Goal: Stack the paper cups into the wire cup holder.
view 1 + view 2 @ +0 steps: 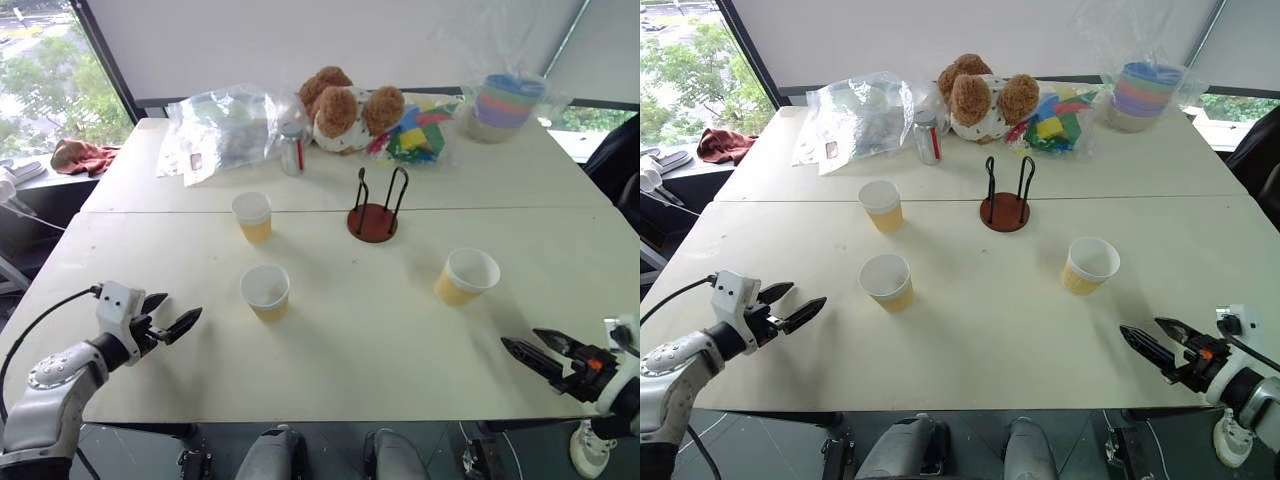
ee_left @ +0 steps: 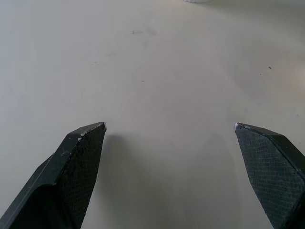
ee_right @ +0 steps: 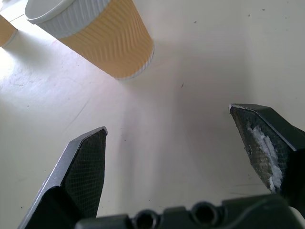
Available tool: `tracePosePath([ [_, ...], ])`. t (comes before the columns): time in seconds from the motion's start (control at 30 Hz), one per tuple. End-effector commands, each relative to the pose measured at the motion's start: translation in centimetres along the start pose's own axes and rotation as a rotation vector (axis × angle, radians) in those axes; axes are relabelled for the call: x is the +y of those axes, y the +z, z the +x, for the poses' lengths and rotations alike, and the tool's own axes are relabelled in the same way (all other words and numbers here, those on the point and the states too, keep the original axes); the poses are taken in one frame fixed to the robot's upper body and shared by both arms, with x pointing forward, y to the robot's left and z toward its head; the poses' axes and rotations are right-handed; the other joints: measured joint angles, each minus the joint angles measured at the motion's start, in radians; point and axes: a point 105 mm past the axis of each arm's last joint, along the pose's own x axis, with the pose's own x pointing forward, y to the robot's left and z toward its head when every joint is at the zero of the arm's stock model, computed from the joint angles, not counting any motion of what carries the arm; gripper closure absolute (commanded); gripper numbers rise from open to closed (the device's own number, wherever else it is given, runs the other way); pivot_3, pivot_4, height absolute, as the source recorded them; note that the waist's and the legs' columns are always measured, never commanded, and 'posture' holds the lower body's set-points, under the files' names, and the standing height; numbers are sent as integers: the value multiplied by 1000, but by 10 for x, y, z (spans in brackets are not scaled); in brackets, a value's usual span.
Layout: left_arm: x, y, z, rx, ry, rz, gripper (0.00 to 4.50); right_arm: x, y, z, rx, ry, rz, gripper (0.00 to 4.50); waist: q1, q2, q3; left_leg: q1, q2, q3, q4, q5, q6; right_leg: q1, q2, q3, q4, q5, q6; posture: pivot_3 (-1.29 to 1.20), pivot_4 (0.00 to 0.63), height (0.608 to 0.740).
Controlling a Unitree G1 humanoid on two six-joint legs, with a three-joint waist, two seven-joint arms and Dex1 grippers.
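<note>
Both grippers, left gripper (image 1: 170, 318) and right gripper (image 1: 535, 348), hover wide and empty at the table's (image 1: 380, 340) near corners, three paper cups (image 1: 265, 291) (image 1: 467, 276) (image 1: 252, 216) standing loose mid-table, wire cup holder (image 1: 373, 210) empty toward the far edge, so first grasp is pending, likely the right-side cup.

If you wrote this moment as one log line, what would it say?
paper cups: three upright on table, none stacked | wire cup holder: empty | left gripper: open, empty | right gripper: open, empty
</note>
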Motion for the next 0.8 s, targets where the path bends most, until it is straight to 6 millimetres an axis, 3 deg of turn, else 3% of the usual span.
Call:
tracePosePath([
  [0.03, 6, 11, 2, -32, 14, 38, 41, 1, 12, -2, -38, -9, -29, 0, 0, 0, 0, 0, 0, 0, 0, 0, 0, 0, 0, 0, 0, 0, 0, 0, 150, 740],
  [0.37, 5, 14, 8, -17, -1, 55, 41, 4, 6, -4, -65, -51, -24, 0, 1, 0, 0, 0, 0, 0, 0, 0, 0, 0, 0, 0, -1, 1, 1, 0, 150, 740],
  [0.7, 17, 8, 19, 27, 23, 56, 41, 0, 8, -14, -102, -96, -5, 0, 0, 0, 0, 0, 0, 1, 0, 0, 0, 0, 0, 1, 0, 2, 3, 0, 150, 740],
  [0.8, 30, 9, 23, 29, 42, 61, 41, -5, 14, -22, -117, -134, -16, 0, 6, 1, -1, 1, 0, 1, 0, 0, 0, 1, 0, 1, 0, 2, 3, 0, 150, 740],
])
